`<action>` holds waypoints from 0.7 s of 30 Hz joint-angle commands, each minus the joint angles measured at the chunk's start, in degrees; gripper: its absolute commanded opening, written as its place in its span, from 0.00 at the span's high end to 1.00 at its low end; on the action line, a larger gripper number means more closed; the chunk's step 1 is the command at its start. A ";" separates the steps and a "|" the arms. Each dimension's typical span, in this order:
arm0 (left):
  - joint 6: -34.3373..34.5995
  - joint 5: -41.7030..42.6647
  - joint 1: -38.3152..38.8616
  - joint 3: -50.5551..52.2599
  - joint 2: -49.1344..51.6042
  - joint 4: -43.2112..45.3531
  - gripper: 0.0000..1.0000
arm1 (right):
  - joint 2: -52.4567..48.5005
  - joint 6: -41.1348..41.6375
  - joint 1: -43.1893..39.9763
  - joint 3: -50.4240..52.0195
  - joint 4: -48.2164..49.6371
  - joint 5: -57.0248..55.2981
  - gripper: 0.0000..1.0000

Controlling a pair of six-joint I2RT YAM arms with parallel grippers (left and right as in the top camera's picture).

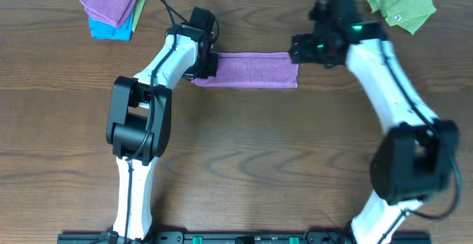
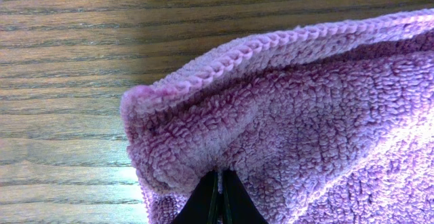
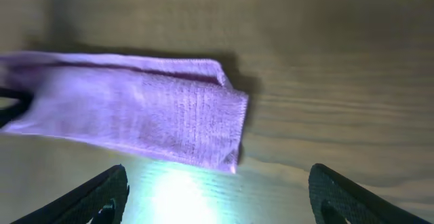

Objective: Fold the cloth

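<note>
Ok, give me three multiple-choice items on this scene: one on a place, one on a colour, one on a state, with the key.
1. Where does the lone green cloth lie?
A. at the table's far right corner
B. at the near edge, in the middle
C. under the left arm's base

2. What colour is the folded cloth at the middle of the far side?
A. blue
B. purple
C. green

3. How does the right pincer stand?
A. shut on the folded cloth
B. shut on the green cloth
C. open, holding nothing

Key:
1 A, the overhead view shows it at the far edge, on the right.
2 B, it is purple in all three views.
3 C, the right wrist view shows its fingers spread wide, with the cloth beyond them.
</note>
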State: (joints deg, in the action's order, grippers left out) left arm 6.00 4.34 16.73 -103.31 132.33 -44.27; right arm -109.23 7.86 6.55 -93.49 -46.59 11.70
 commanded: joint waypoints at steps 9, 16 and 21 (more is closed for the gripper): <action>1.62 0.20 0.17 0.92 1.11 0.70 0.94 | -2.03 -11.76 -21.31 6.62 6.86 51.80 0.01; 1.95 0.20 0.17 0.92 1.11 0.81 0.94 | -12.76 -8.46 -16.85 7.89 11.19 55.82 0.03; 1.95 0.20 0.17 0.92 1.11 0.81 0.94 | -13.73 -5.51 -14.75 7.89 14.40 51.15 0.01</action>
State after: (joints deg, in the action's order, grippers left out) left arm 7.49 4.34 16.73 -103.31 132.33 -43.66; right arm -124.25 0.43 -8.71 -85.14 -33.04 62.48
